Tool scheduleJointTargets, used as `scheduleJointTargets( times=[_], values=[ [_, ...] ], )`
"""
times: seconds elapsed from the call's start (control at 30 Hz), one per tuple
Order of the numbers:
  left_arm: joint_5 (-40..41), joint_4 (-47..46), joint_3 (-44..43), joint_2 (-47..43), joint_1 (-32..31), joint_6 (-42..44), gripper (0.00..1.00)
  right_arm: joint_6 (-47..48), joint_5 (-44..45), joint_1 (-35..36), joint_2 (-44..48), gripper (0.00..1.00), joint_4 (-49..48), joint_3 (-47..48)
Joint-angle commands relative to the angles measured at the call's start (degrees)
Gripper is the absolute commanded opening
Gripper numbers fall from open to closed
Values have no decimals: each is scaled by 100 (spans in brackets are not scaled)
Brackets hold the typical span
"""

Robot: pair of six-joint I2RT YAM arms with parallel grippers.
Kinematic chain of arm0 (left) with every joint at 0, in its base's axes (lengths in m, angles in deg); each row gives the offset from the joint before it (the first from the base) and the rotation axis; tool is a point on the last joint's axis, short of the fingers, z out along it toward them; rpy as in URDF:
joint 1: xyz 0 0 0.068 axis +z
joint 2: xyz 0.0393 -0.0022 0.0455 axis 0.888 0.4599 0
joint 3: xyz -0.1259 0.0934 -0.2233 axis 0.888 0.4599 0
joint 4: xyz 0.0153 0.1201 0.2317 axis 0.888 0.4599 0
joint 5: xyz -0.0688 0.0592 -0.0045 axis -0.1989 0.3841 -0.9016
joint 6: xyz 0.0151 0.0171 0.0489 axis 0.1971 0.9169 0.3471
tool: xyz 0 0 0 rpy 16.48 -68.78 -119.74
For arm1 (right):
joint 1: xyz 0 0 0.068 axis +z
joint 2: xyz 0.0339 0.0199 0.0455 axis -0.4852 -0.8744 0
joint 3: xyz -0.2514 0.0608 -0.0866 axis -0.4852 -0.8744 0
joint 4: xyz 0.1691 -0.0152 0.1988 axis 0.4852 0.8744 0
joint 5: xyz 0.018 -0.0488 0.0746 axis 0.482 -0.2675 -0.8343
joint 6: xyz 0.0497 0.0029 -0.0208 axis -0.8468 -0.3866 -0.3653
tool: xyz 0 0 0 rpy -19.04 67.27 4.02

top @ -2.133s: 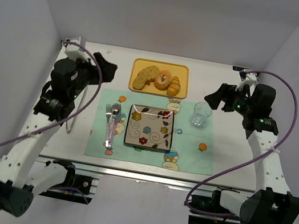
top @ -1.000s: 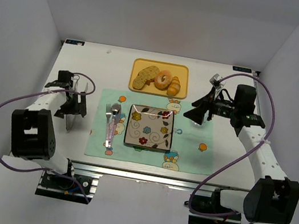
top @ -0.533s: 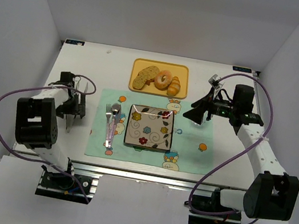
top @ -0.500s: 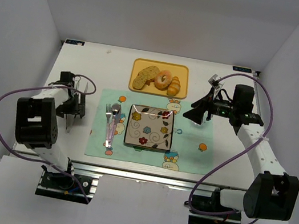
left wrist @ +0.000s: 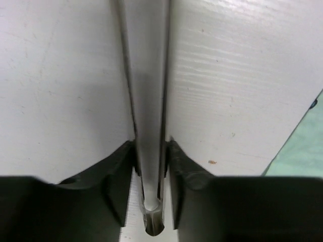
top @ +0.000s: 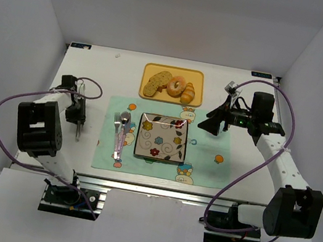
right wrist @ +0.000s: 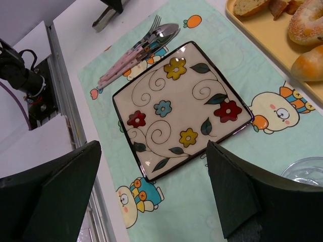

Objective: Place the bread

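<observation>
Seemingly, left tool [left wrist: 150, 147] clamps tongs [left wrist: 146, 75].

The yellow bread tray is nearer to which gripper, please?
Right. The right gripper sits just right of the tray; the left gripper is far off to its left, gripping a metal tool.

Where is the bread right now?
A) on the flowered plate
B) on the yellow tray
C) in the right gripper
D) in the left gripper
B: the sliced bread, bagel and roll all lie on the yellow tray; the flowered plate is bare, the left gripper is shut on metal tongs, and the right gripper is open and empty.
</observation>
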Motion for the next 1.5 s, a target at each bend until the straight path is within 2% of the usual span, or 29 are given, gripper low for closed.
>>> scheduleJointTargets(
  times=[0.0, 0.17, 0.2, 0.3, 0.37, 0.47, 0.53, 0.7, 0.73, 0.87, 1.13, 1.23, 1.47],
  values=[
    [-257, -254, 221, -35, 69, -23, 40, 110, -66, 1, 192, 89, 66, 157],
    [-696, -403, 178, -509, 69, -330, 25, 127, -128, 1, 236, 89, 93, 95],
    [-854, -430, 160, -745, 69, -382, 18, 127, -137, 1, 236, 89, 93, 78],
    [-1539, -579, 134, -1254, 69, -733, 12, 93, -163, 1, 236, 89, 49, 60],
    [-2093, -746, 177, -1502, -9, -1154, 15, 75, -180, -8, 227, 89, -12, 43],
    [-2331, -869, 222, -1933, -430, -1708, 23, 40, -198, -8, 219, 89, -56, 43],
    [-2297, -852, 187, -2127, -816, -1937, 33, 40, -198, -8, 210, 89, -74, 43],
    [-2464, -536, -252, -2031, -1205, -2290, 48, 22, -242, -8, 219, 89, -109, 34],
    [-2464, -388, -479, -1996, -1440, -2299, 49, 22, -251, -8, 227, 89, -118, 34],
    [-2438, -166, -973, -1732, -1627, -2238, 53, 4, -277, -8, 245, 89, -136, -10],
    [-2017, 168, -1615, -1345, -2267, -2009, 54, 13, -286, -17, 341, 89, -118, -115],
    [-1560, 325, -1843, -1170, -2671, -1939, 54, 13, -286, -17, 385, 89, -109, -168],
    [231, 976, -2748, -371, -3621, -1570, 54, 22, -321, -17, 377, 89, -109, -177]
  ],
)
